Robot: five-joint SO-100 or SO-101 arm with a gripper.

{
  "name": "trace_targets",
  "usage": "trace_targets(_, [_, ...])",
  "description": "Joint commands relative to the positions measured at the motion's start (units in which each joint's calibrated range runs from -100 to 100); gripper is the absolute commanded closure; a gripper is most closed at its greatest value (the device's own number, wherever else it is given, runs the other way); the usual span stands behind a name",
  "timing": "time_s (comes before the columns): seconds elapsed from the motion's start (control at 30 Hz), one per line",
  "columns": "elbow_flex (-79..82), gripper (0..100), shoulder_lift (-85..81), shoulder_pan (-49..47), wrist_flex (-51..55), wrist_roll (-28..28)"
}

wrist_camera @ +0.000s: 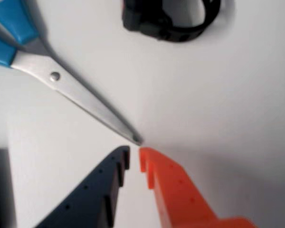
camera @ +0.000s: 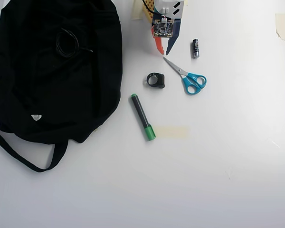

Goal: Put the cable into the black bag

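Note:
The black bag lies flat at the left of the overhead view. A thin black cable lies coiled on the bag's upper part; I cannot tell whether it is inside or on top. My gripper is at the top middle, well right of the bag and apart from the cable. In the wrist view the gripper has a dark blue finger and an orange finger, tips almost together with nothing between them. It hovers just beside the scissors' tip. Bag and cable are out of the wrist view.
Blue-handled scissors lie just below the gripper. A black ring-shaped object, a green-capped marker, a battery and pieces of tape lie on the white table.

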Motion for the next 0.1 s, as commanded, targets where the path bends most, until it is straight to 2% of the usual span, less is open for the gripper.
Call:
trace_targets(0.0, [1.25,98,-0.66,0.11,1.89,-0.13])
trace_targets(0.07, [1.25,98,-0.66,0.11,1.89,-0.13])
